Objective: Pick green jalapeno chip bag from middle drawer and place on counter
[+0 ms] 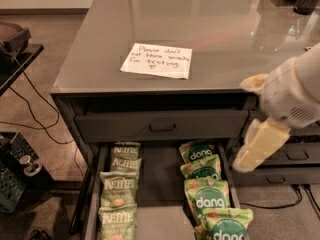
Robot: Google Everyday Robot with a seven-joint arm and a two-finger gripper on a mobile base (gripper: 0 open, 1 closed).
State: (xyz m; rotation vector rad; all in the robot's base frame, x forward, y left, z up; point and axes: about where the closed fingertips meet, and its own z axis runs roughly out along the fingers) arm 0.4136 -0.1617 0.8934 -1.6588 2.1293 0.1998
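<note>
Several olive-green jalapeno chip bags point(120, 185) with white "KETTLE" lettering lie in a column along the left side of the open middle drawer point(158, 180). The glossy grey counter point(210, 29) carries a white handwritten note point(156, 60). My gripper point(251, 118) hangs at the right, in front of the cabinet's right edge, above the drawer's right side and apart from the Kettle bags. Its two yellowish fingers point(257, 151) stand apart and hold nothing.
Brighter green "dang" bags point(207, 196) fill the drawer's right side, below my gripper. A shut drawer front with a protruding handle point(162, 126) sits above. Narrower dark drawers point(295, 156) are at the right. A black crate point(10, 181) and cables lie on the floor at left.
</note>
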